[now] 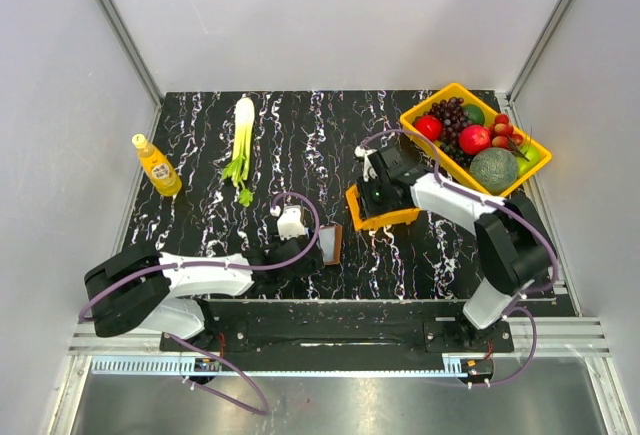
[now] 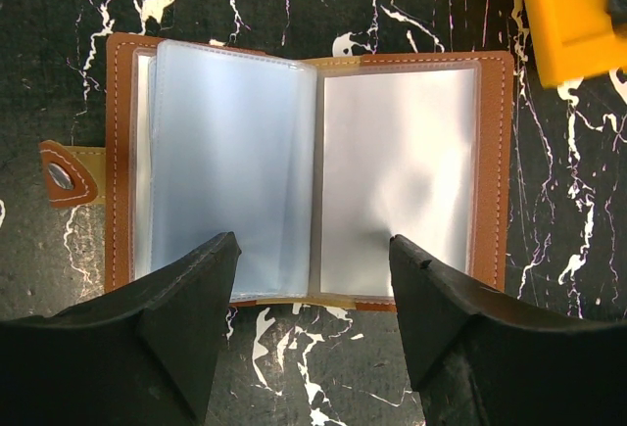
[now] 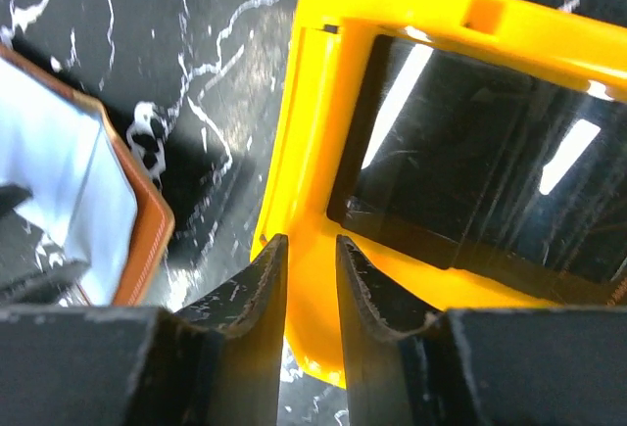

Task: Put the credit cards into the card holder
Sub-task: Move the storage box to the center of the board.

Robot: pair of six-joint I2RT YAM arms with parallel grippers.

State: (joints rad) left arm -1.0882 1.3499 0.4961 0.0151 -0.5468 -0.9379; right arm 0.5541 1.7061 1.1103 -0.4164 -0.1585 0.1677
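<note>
The card holder (image 2: pixel 402 171) lies open on the black marbled table, brown cover down and clear plastic sleeves up; it also shows near the front edge (image 1: pixel 332 243) and at the left of the right wrist view (image 3: pixel 137 240). My left gripper (image 2: pixel 313 242) hovers over its near edge, open and holding nothing. My right gripper (image 3: pixel 311 242) has its narrow jaws on either side of the corner wall of the small orange bin (image 3: pixel 323 73), which fills the gap between them. Inside the bin I see only a dark glossy surface. No credit cards can be made out.
The orange bin (image 1: pixel 385 217) stands just right of the card holder. A yellow basket (image 1: pixel 456 88) of fruit sits at the back right. A yellow bottle (image 1: pixel 157 165) stands at the left and a celery stalk (image 1: pixel 242 130) lies at the back. White walls enclose the table.
</note>
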